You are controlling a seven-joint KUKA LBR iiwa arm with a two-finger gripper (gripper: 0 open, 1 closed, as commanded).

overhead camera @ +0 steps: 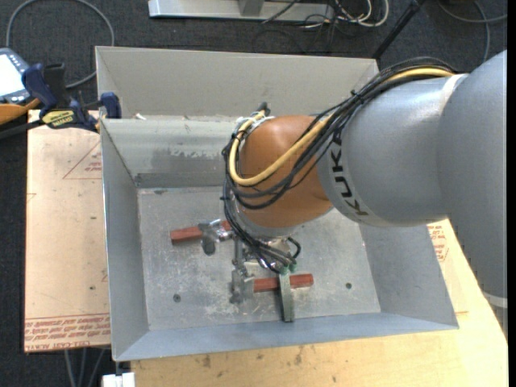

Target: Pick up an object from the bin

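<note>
My gripper [263, 291] hangs low over the front middle of the bin floor, under the orange wrist cover. Its two fingers stand apart, the left fingertip [239, 287] pale grey and the right fingertip [286, 303] dark. A short red-brown bar [300, 280] lies flat on the floor between them. The bar's left end falls inside the gap, and its right end sticks out past the right finger. The fingers do not look pressed on it. A small tool with a red handle and a silver metal head [188, 234] lies to the left, apart from the gripper.
The bin's sloped walls rise on all sides, the front wall close below the fingers. The big grey arm and the orange cover hide the right and back of the floor. Bare floor shows at the left and front left.
</note>
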